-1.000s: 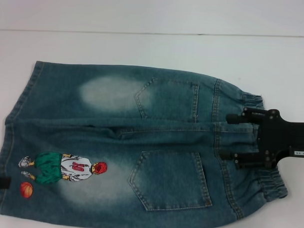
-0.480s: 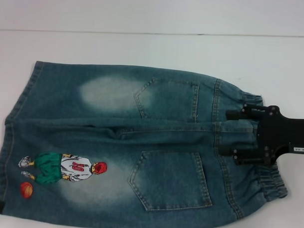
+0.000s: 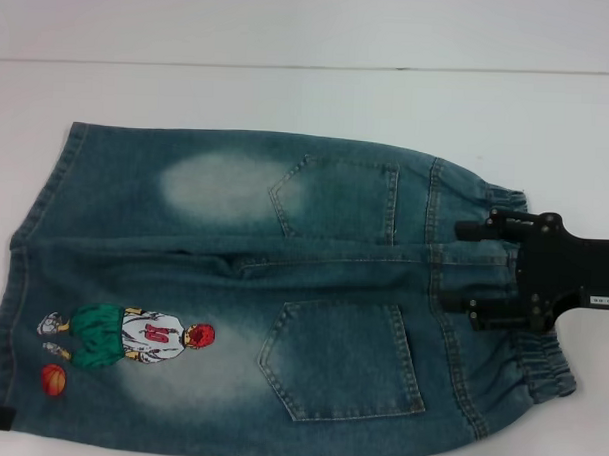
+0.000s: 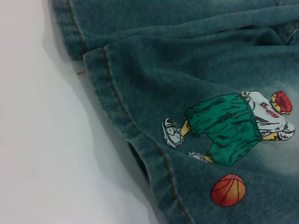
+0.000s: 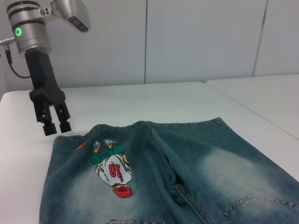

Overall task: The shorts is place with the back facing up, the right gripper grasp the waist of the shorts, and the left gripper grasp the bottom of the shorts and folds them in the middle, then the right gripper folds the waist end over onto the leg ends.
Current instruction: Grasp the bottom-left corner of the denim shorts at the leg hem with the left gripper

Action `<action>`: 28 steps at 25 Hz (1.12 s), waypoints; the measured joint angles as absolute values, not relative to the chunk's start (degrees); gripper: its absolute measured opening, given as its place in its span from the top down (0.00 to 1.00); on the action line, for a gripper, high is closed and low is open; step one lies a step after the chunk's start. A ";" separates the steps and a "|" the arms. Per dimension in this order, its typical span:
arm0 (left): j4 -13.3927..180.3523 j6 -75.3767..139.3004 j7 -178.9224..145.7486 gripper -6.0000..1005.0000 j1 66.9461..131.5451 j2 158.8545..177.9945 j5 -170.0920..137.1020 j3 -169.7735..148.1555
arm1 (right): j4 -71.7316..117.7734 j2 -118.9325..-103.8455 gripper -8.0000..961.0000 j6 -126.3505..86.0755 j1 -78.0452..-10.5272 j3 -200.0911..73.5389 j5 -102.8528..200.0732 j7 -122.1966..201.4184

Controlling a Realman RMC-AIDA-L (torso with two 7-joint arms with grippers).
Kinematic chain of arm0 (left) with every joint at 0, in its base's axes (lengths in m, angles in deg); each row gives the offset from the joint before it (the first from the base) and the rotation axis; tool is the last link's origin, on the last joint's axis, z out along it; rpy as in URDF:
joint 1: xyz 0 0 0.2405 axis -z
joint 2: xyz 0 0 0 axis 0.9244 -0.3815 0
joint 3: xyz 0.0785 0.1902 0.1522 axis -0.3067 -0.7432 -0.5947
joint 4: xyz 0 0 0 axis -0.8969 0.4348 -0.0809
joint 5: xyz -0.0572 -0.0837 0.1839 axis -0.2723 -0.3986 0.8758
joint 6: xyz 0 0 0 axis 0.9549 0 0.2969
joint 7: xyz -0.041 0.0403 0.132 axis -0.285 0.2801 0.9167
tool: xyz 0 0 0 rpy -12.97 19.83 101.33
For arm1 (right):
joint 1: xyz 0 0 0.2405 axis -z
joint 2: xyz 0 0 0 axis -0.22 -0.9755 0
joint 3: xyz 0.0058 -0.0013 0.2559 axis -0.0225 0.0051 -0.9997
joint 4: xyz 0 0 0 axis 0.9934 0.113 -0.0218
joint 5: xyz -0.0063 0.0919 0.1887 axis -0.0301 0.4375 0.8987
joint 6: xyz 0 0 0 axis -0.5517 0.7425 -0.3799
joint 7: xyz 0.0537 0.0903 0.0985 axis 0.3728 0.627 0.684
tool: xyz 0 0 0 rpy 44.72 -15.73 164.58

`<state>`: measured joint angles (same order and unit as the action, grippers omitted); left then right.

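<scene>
**Setting: white counter and panelled wall**

A plain white counter [image 3: 289,97] spans the head view, its far edge a thin dark line. Behind it, in the right wrist view, stands a pale wall [image 5: 201,37] divided by vertical seams. A second white surface [image 5: 266,98] adjoins the counter's corner. Lighting is even and soft.

Blue-green faded denim shorts [image 3: 282,287] bear a green-shorted cartoon figure [image 3: 131,337].

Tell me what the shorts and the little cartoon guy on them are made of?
The shorts look like denim: blue-green cloth with pale faded patches, orange stitching along the pockets and hems, and a fine woven grain in the left wrist view. The cartoon figure seems printed onto the cloth, since the fabric grain shows through its flat colours, though thin embroidery can't be ruled out. The table looks smooth and white, perhaps laminate.
</scene>
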<state>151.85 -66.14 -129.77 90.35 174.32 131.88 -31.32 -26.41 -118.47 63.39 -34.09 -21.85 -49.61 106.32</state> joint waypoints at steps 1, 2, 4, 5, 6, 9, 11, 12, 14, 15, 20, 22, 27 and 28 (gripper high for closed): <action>151.65 -65.85 -129.79 0.18 90.42 174.40 132.04 -31.43 | -26.41 -118.47 0.10 63.39 -34.06 -21.89 -49.61 106.32; 151.42 -65.54 -129.82 0.18 90.49 174.46 132.22 -31.49 | -26.41 -118.47 0.10 63.39 -34.03 -21.96 -49.62 106.32; 150.75 -65.11 -129.86 0.18 90.68 174.52 132.38 -31.49 | -26.41 -118.45 0.10 63.39 -34.01 -22.08 -49.62 106.32; 150.34 -64.92 -129.87 0.18 90.82 174.52 132.40 -31.49 | -26.40 -118.44 0.10 63.39 -34.00 -22.10 -49.62 106.32; 150.04 -64.83 -129.87 0.18 90.93 174.53 132.42 -31.50 | -26.39 -118.41 0.10 63.41 -34.00 -22.12 -49.62 106.32; 148.88 -64.53 -129.90 0.18 91.36 174.53 133.00 -31.54 | -26.36 -118.38 0.10 63.52 -33.98 -22.19 -49.62 106.32; 148.28 -64.30 -129.93 0.18 91.66 174.49 133.50 -31.54 | -26.34 -118.38 0.10 63.52 -33.98 -22.21 -49.62 106.32; 148.20 -64.26 -129.94 0.18 91.70 174.47 133.63 -31.62 | -26.33 -118.38 0.10 63.52 -33.98 -22.21 -49.62 106.32; 148.12 -64.25 -129.96 0.18 91.74 174.46 133.77 -31.87 | -26.32 -118.33 0.10 63.49 -33.97 -22.25 -49.67 106.32; 148.10 -64.25 -129.96 0.18 91.75 174.46 133.80 -31.94 | -26.32 -118.31 0.10 63.46 -33.98 -22.27 -49.73 106.32; 147.45 -64.10 -129.99 0.18 92.16 174.47 134.04 -32.06 | -26.31 -118.32 0.10 63.41 -33.97 -22.29 -49.76 106.32; 146.57 -64.08 -129.99 0.18 92.59 174.38 134.09 -32.06 | -26.31 -118.35 0.10 63.40 -33.97 -22.29 -49.76 106.32; 144.18 -64.98 -130.71 0.29 93.98 174.01 134.09 -32.00 | -26.27 -118.38 0.10 63.43 -33.97 -22.35 -49.72 106.32; 144.18 -64.98 -130.71 0.33 93.98 174.01 134.09 -32.00 | -26.22 -118.38 0.10 63.47 -33.95 -22.38 -49.71 106.32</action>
